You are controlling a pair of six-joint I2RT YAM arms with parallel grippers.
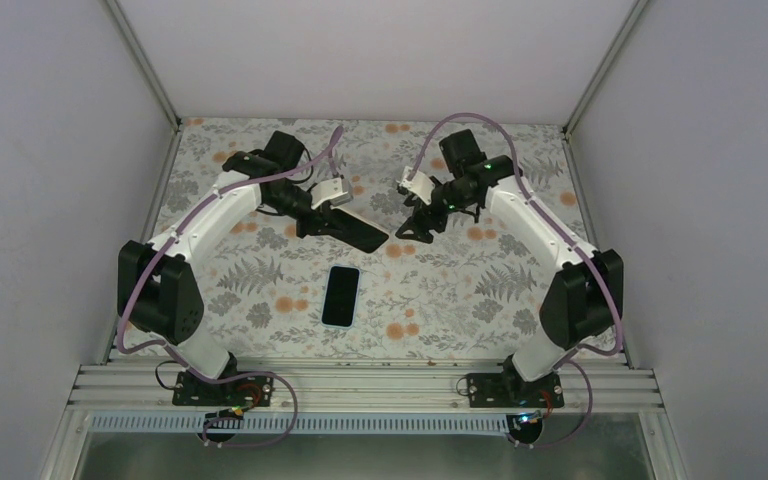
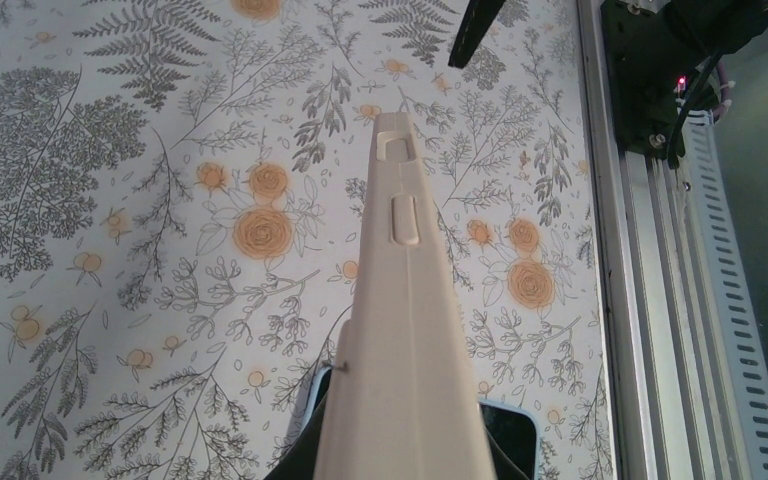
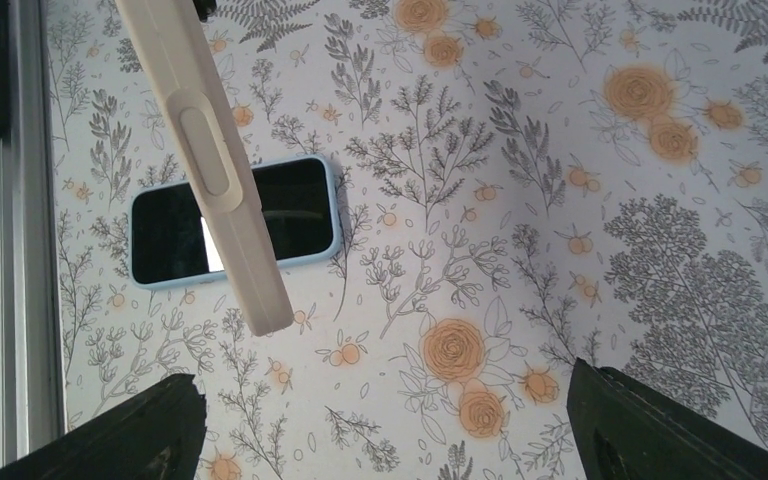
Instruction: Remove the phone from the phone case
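The phone (image 1: 341, 296) lies flat, screen up, on the floral table; it has a black screen and a light-blue rim. It also shows in the right wrist view (image 3: 290, 205) and partly in the left wrist view (image 2: 508, 435). My left gripper (image 1: 332, 222) is shut on the phone case (image 1: 360, 235) and holds it in the air behind the phone. The case looks dark from above and shows a beige edge in the wrist views (image 2: 405, 330) (image 3: 215, 170). My right gripper (image 1: 415, 225) is open and empty to the right of the case, with its fingers (image 3: 140, 430) wide apart.
The floral table cover (image 1: 460, 290) spreads around the phone. A metal rail (image 1: 360, 385) runs along the near edge by the arm bases. Grey walls enclose the table on the left, back and right.
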